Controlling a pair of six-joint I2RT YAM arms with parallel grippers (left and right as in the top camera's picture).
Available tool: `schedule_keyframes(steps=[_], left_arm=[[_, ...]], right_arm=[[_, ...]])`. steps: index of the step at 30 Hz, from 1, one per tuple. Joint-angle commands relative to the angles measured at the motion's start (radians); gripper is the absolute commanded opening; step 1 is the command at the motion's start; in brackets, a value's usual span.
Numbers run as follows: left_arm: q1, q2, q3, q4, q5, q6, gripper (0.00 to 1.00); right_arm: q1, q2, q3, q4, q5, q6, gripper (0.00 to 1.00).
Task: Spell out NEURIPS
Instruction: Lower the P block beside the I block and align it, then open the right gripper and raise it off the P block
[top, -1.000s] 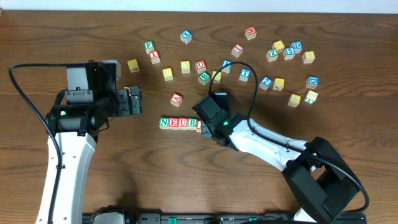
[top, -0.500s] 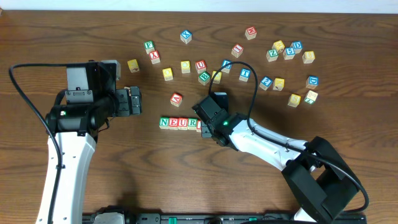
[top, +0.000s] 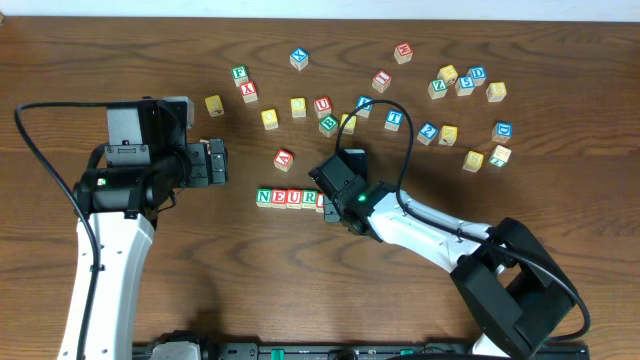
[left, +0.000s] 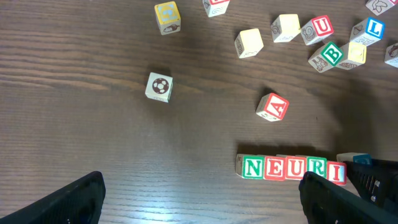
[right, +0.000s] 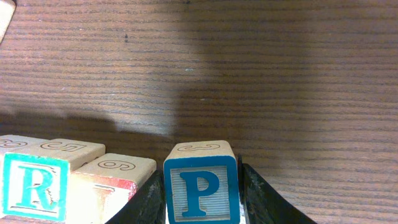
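On the left of the bench (top: 300, 290), the left hand (top: 218, 163) hangs above the wood at 9 o'clock from the lettered row (top: 290, 198). Its dark fingers (left: 74, 199) are spread wide and hold nothing. In the left wrist view the row reads N (left: 252, 167), E (left: 273, 168), U (left: 295, 168), R (left: 316, 167), I (left: 336, 172), the blocks packed side by side near the middle of the bench. An A block (top: 284, 159) lies apart at 12 o'clock from the row.

At the row's 3 o'clock end the right hand (top: 328, 208) is closed on the P block (right: 201, 186), one finger (right: 261, 199) pressed to each side. The blue P faces the wrist camera, upright, just beside the I block. Whether the P block touches its neighbour or rests on the bench cannot be told, as its lower edge is cut off.

Loose blocks (top: 496, 92) are scattered from 12 to 2 o'clock across the far part of the bench, well apart from the row.
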Motion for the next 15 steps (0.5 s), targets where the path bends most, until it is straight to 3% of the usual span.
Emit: schedule_keyframes(steps=[1, 10, 15], left_arm=[[0.005, -0.002, 0.023, 0.0, -0.006, 0.01, 0.98], [0.005, -0.002, 0.022, 0.0, -0.006, 0.01, 0.98], [0.005, -0.002, 0.023, 0.0, -0.006, 0.01, 0.98]], right_arm=[[0.013, 0.008, -0.007, 0.002, 0.016, 0.013, 0.33], [0.014, -0.056, -0.006, -0.042, 0.048, 0.013, 0.32], [0.014, -0.174, -0.006, -0.105, 0.093, 0.012, 0.37]])
